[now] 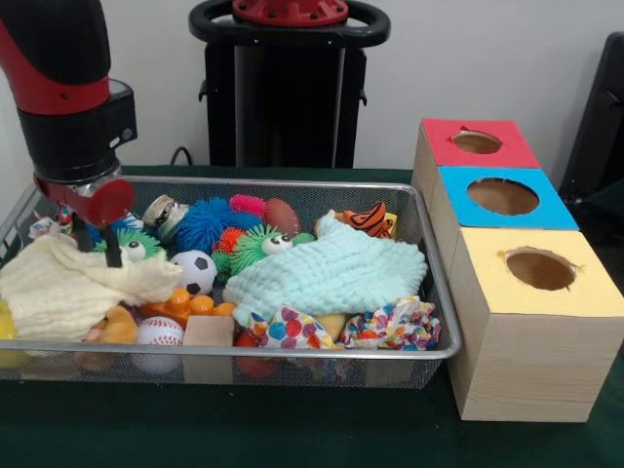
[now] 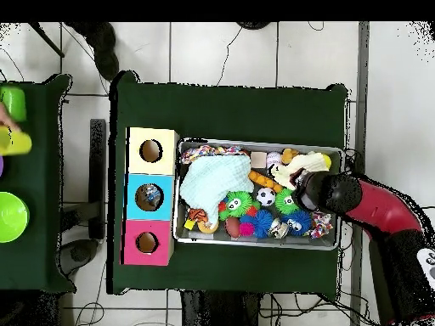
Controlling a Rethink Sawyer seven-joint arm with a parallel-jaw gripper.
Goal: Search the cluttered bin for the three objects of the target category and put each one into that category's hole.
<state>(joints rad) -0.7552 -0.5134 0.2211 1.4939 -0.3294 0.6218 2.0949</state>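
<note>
The bin [image 1: 292,182] is a shallow silver wire mesh basket full of toys and cloths; it also shows in the overhead view [image 2: 255,142]. My gripper [image 1: 102,242] hangs low at the bin's left end, just above a pale yellow cloth [image 1: 78,283]. In the overhead view the gripper [image 2: 308,191] is over the bin's right end. Three wooden boxes stand beside the bin, each with a round hole: a red-topped box [image 1: 478,143], a blue-topped box [image 1: 502,196] and a yellow-topped box [image 1: 539,269].
In the bin lie a mint cloth [image 1: 327,273], a soccer ball [image 1: 196,271], a baseball [image 1: 159,331], a wooden block [image 1: 208,331], a blue spiky ball [image 1: 205,222], a brown football [image 1: 281,216] and a tiger toy [image 1: 369,219]. Green cups [image 2: 10,216] stand on a side table.
</note>
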